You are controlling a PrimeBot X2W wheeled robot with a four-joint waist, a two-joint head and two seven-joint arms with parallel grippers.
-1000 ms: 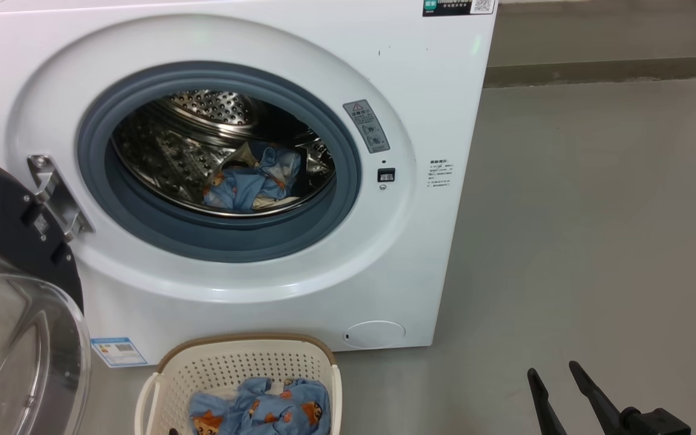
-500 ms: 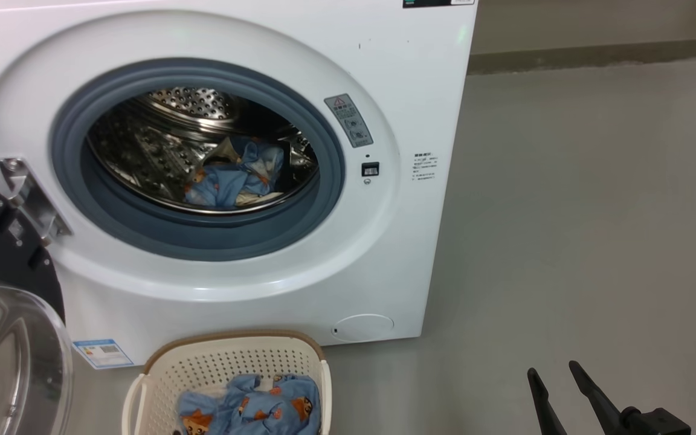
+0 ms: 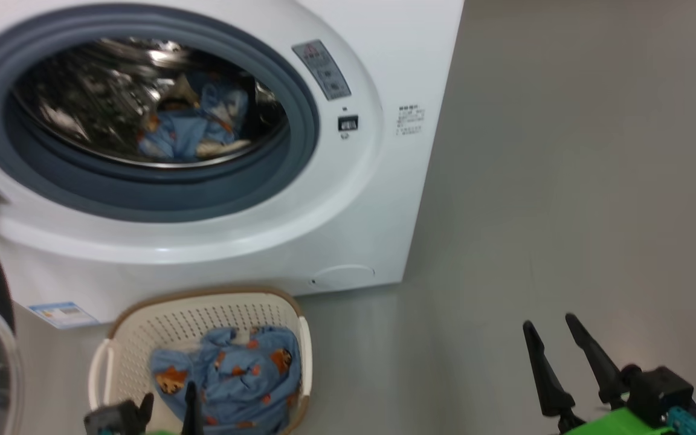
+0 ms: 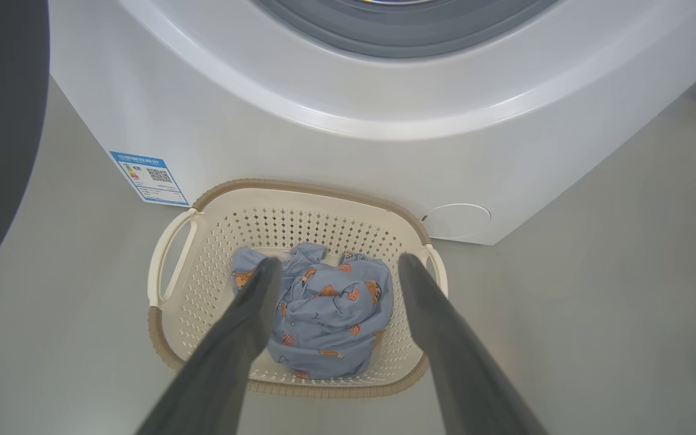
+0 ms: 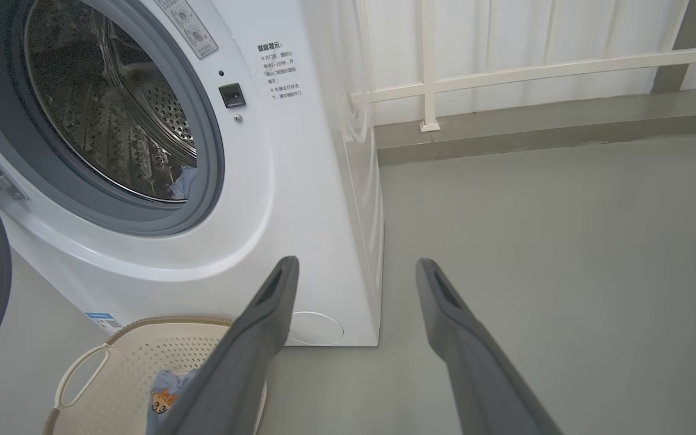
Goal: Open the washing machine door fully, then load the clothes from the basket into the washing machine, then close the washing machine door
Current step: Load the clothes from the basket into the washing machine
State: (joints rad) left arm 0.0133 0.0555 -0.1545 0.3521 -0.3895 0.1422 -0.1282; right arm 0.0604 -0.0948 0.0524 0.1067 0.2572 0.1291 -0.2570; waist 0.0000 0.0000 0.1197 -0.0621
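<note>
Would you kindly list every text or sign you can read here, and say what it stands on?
"温馨提示:" heads the notice on the washing machine; the lines under it are too small to read.
Grey sticker by the opening: a warning triangle, text blurred.
Blue label low on the front: a QR code, print too small.

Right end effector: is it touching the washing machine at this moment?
Apart. The head view shows a wide strip of bare grey floor between the right end effector and the washing machine. Its jaws are open and hold nothing.
</note>
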